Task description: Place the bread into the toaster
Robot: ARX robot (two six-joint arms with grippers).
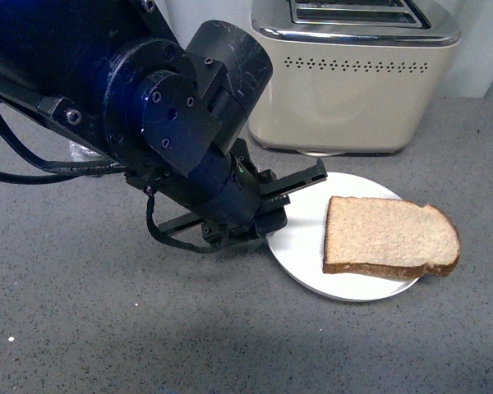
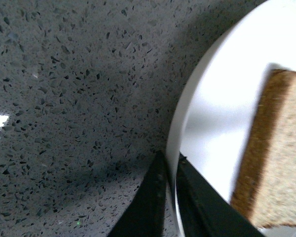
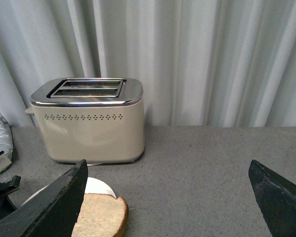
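Front view: bread (image 1: 390,236) lies just right of the nearly closed left pincer (image 1: 273,220), long axis running left to right; right pincer (image 3: 167,168) gapes.

Left arm (image 1: 160,115): dark blue, comes in from upper left in front view and slopes down toward centre. Wrist pitched down, cable looped beneath it. Left gripper (image 2: 169,159) low, close to the surface; jaws drawn nearly together, only a slim gap showing in the left wrist view.

Right arm: not in front view. Right gripper (image 3: 166,195) held level and raised; black fingers (image 3: 56,205) spread wide, nothing between them.
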